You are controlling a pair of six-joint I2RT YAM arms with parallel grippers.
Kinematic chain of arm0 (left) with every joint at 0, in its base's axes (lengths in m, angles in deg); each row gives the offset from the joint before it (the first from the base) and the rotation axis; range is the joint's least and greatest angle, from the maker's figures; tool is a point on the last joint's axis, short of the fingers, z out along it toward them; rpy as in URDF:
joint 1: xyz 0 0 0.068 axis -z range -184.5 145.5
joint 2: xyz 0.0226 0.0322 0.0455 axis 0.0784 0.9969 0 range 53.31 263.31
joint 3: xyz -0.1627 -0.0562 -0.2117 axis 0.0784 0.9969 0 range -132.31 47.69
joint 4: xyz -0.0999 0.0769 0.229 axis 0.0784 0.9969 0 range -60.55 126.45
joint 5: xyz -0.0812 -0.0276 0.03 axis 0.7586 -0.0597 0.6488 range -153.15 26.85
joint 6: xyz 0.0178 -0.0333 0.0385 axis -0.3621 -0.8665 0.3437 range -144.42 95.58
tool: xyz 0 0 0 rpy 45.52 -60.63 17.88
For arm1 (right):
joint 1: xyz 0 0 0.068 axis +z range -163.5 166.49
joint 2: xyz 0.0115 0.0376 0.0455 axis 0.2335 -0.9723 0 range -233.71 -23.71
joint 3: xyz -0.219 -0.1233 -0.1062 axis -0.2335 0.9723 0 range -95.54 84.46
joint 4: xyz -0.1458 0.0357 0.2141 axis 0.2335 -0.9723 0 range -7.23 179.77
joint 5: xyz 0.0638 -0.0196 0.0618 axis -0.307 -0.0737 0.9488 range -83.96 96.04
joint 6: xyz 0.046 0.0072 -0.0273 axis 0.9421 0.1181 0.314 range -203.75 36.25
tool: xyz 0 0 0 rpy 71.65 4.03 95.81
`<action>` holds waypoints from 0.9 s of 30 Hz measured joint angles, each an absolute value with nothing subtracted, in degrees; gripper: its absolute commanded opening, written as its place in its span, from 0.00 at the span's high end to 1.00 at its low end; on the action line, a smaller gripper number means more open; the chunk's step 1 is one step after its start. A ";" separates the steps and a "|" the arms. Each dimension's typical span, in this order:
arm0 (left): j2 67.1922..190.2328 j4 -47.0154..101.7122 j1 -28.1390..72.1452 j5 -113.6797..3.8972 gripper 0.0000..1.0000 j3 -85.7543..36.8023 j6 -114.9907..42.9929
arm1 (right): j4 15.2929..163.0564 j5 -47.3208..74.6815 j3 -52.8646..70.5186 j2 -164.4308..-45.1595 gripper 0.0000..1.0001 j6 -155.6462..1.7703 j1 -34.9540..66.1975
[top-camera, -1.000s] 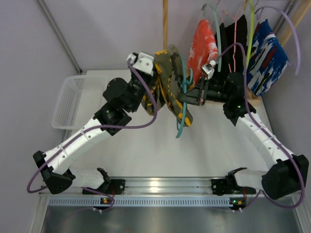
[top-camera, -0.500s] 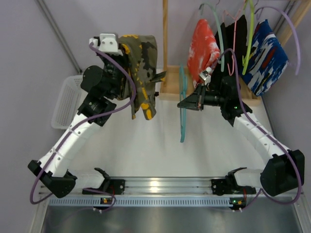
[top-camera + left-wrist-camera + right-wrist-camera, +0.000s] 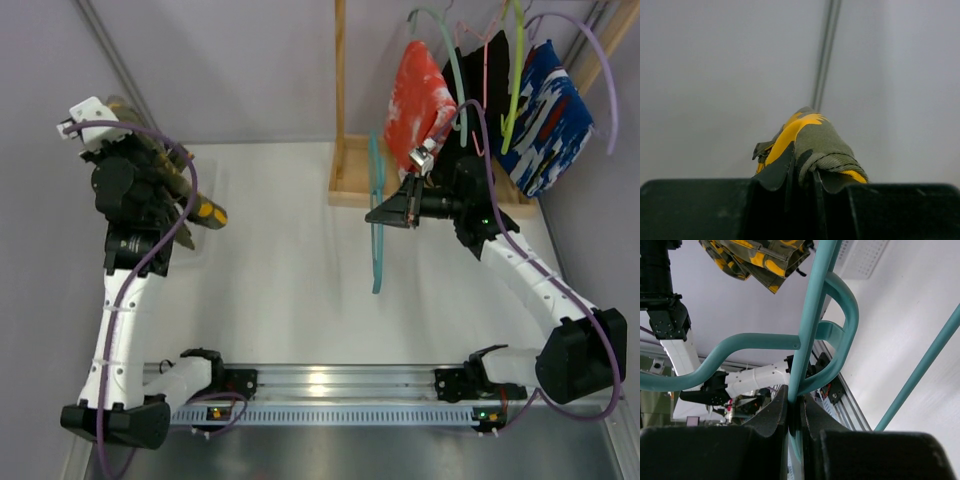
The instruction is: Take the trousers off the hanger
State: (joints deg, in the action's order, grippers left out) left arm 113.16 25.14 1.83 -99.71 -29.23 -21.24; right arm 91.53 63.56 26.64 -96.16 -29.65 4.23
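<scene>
Two grippers: I see both clamped.
Left gripper [image 3: 801, 174]: pinching camouflage trousers [image 3: 172, 182], far left, well apart from hanger.
Right gripper [image 3: 374, 213]: closed on teal hanger [image 3: 810, 305].
Wooden rack [image 3: 340, 90]: red-orange trousers [image 3: 415, 95], black trousers [image 3: 478, 80], blue garment [image 3: 545, 115] hanging behind my right arm.

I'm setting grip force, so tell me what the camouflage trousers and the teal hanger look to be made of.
The camouflage trousers: woven cloth, likely cotton-type, matte; they bunch into soft folds with a stitched edge where the left gripper pinches them. The teal hanger: probably moulded plastic, smooth with a slight sheen; uniform colour and rounded bars, though painted metal cannot be ruled out.
</scene>
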 measured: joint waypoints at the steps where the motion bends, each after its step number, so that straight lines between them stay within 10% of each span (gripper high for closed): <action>1: 112.20 25.14 0.48 -100.39 1.00 -28.49 -21.22 | 91.40 63.71 26.64 -96.16 1.00 -29.78 4.21; 27: 118.08 12.06 -14.87 -108.39 1.00 -13.80 -9.37 | 91.29 66.20 26.16 -97.91 1.00 -30.41 3.31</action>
